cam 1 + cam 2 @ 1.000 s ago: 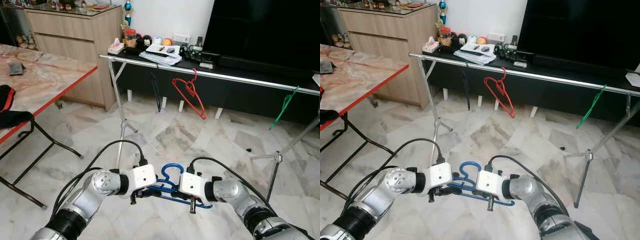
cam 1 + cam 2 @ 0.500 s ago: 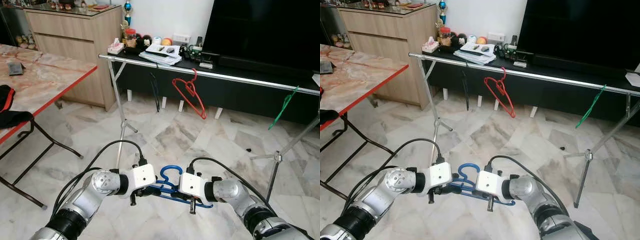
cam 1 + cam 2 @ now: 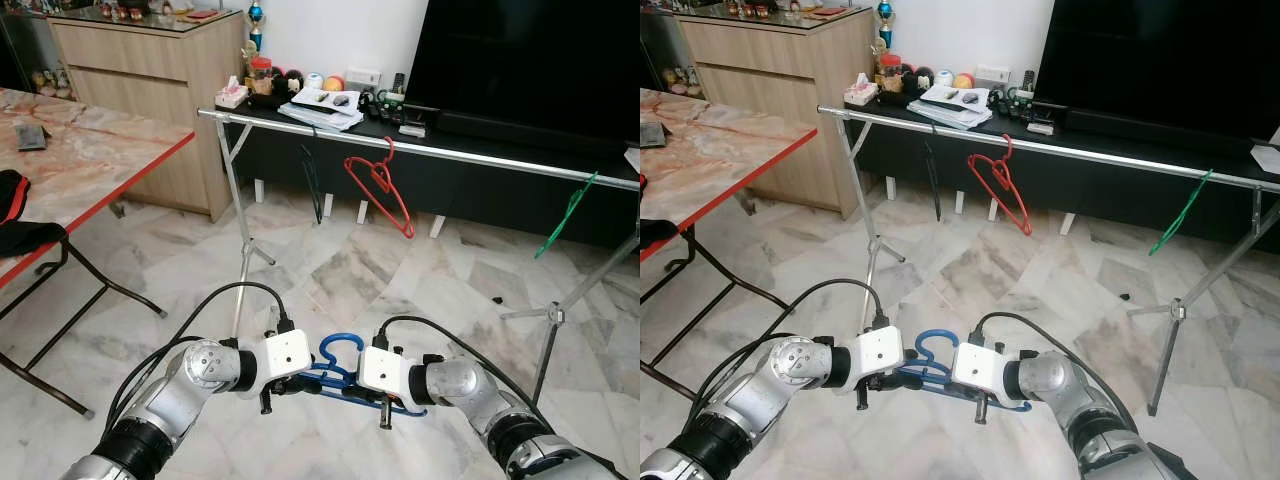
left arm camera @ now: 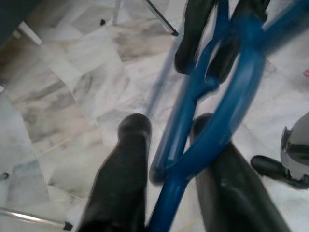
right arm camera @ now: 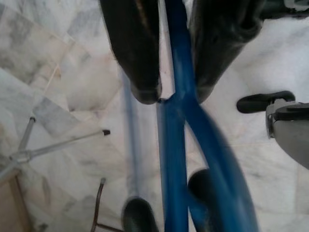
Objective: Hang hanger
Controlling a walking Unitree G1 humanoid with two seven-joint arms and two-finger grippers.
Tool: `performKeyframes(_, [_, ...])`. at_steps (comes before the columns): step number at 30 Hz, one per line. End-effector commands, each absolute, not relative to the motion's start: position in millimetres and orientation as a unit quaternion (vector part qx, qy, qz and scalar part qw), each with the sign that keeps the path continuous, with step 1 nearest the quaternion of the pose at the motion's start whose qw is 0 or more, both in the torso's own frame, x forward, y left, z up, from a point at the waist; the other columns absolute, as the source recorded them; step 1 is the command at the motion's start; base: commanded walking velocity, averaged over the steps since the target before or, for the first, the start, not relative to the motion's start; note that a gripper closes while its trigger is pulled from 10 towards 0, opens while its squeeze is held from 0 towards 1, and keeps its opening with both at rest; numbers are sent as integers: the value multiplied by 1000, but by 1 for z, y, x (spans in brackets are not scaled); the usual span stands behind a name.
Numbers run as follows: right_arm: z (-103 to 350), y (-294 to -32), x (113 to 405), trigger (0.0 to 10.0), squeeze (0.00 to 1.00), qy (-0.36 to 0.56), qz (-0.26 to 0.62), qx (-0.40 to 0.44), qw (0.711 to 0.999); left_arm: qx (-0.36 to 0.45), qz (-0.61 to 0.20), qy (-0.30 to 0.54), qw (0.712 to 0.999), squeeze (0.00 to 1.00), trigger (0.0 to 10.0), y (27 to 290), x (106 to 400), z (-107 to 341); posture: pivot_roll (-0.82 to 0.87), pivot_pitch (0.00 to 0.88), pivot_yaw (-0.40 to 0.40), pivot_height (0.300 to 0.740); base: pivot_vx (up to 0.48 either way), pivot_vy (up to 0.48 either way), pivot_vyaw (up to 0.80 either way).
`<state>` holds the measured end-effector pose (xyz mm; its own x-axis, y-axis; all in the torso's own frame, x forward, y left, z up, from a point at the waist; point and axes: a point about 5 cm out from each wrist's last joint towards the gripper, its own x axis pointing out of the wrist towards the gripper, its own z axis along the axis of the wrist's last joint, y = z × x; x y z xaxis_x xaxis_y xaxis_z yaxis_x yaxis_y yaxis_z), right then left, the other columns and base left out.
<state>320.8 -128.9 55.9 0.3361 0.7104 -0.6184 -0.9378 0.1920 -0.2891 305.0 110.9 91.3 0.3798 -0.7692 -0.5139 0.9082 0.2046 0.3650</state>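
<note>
Low in the centre of the frame, above a marble floor (image 3: 330,270), I hold a blue hanger (image 3: 340,372) between both arms. My left gripper (image 4: 169,130) has its two black fingers (image 4: 126,169) standing apart around the hanger's bars near the neck; my right gripper (image 5: 171,96) is likewise set loosely around a blue bar from the other side, its fingers (image 5: 133,53) standing either side of it. The hanger's hook (image 3: 340,346) rises between my two white wrist housings.

Across the upper half of the frame runs a silver clothes rail (image 3: 420,148) on folding legs, well apart from the hanger I hold. A red hanger (image 3: 380,190) hangs from it near the middle, a dark one (image 3: 312,180) just left of that, and a green hanger (image 3: 565,215) towards the right edge.

Behind the rail, a black low console (image 3: 480,190) carries papers (image 3: 320,108), a tissue box (image 3: 232,95) and small ornaments too small to identify. A wooden cabinet (image 3: 150,70) stands at upper left; a red-edged marble-patterned table (image 3: 90,160) fills the left edge.
</note>
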Motion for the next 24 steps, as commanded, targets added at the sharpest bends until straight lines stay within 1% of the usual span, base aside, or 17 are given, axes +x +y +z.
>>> performKeyframes(1, [57, -136, 323, 10000, 1000, 181, 536, -317, 761, 318, -557, 104, 760, 0, 0, 107, 303, 92, 142, 16, -87, 740, 0, 0, 0])
performKeyframes(9, [57, -136, 322, 10000, 1000, 185, 535, -318, 761, 320, -550, 104, 764, 0, 0, 108, 305, 92, 143, 15, -89, 740, 0, 0, 0])
performKeyframes(14, [56, -138, 322, 10000, 1000, 187, 533, -318, 762, 310, -540, 105, 775, 0, 0, 111, 305, 91, 142, 15, -89, 740, 0, 0, 0])
performKeyframes(15, [55, -138, 322, 10000, 545, 188, 532, -318, 762, 306, -535, 107, 780, 0, 0, 113, 305, 90, 142, 15, -89, 740, 0, 0, 0])
performKeyframes(16, [55, -139, 322, 10000, 337, 189, 531, -318, 762, 303, -531, 110, 783, 0, 0, 115, 305, 89, 142, 15, -89, 740, 0, 0, 0])
performKeyframes(18, [55, -139, 322, 10000, 0, 191, 531, -318, 762, 299, -527, 114, 787, 0, 0, 118, 305, 87, 142, 15, -89, 740, 0, 0, 0])
performKeyframes(22, [55, -139, 321, 10000, 0, 191, 532, -318, 761, 299, -522, 122, 789, 0, 0, 125, 302, 84, 142, 18, -89, 740, 0, 0, 0])
performKeyframes(24, [56, -140, 322, 10000, 0, 191, 532, -319, 761, 319, -518, 137, 782, 0, 0, 134, 300, 79, 143, 19, -90, 740, 0, 0, 0])
